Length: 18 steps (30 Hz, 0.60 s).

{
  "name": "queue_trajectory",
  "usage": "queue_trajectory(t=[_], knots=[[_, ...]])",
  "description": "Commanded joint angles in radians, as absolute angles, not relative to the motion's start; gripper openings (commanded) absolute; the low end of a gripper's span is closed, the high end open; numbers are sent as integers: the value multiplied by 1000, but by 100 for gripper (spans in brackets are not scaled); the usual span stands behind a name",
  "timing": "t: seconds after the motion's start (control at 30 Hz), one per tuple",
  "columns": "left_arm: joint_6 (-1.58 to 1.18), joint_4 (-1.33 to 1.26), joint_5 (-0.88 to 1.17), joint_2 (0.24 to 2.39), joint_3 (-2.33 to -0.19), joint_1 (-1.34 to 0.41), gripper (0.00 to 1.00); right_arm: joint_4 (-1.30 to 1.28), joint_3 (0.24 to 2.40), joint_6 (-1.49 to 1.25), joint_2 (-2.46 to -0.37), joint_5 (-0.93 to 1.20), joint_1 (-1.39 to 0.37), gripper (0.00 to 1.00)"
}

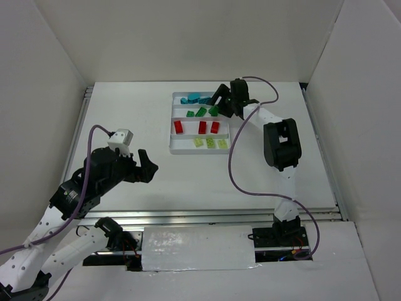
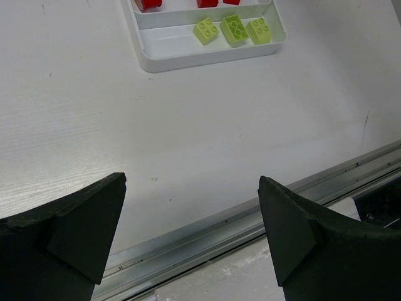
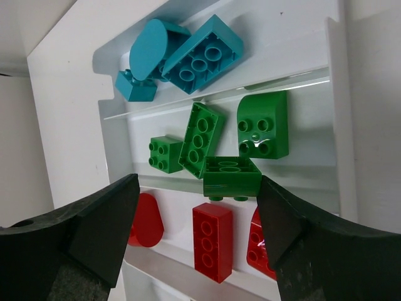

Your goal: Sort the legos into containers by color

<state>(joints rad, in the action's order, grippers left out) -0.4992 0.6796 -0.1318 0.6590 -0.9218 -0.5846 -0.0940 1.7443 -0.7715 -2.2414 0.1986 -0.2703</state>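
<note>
Sorting looks nearly finished. On the white bench (image 1: 188,182) the tray (image 1: 173,125) sits toward the far edge, its four rows holding teal bricks (image 3: 200,53), green, red bricks (image 3: 213,241) and pale bricks (image 2: 234,28).

The right tool (image 3: 198,207) hangs over the green row, spread and pinching nothing. The left tool (image 2: 191,213), also spread, hovers over the bench's near left.

Only the right wrist view shows one green brick (image 3: 232,177) tipped against the ridge beside the red row; from overhead that tilt is unreadable. I'd judge it needs seating flat.
</note>
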Motion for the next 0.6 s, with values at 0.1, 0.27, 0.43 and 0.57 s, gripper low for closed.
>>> queue_trajectory(t=[0.1,0.27,0.43,0.57], knots=[[-482,638,-123,658,-916,-572,100,-141,1787,-706,-2171,187,-275,84],[-483,635,-121,653,-914,-569,99,-181,1792,-655,-2178,189,-293,88],[-485,635,-123,653,-914,-565,99,-201,1790,-595,-2170,144,-324,89],[-486,635,-124,652,-914,-561,100,-146,1712,-600,-2125,130,-324,89]])
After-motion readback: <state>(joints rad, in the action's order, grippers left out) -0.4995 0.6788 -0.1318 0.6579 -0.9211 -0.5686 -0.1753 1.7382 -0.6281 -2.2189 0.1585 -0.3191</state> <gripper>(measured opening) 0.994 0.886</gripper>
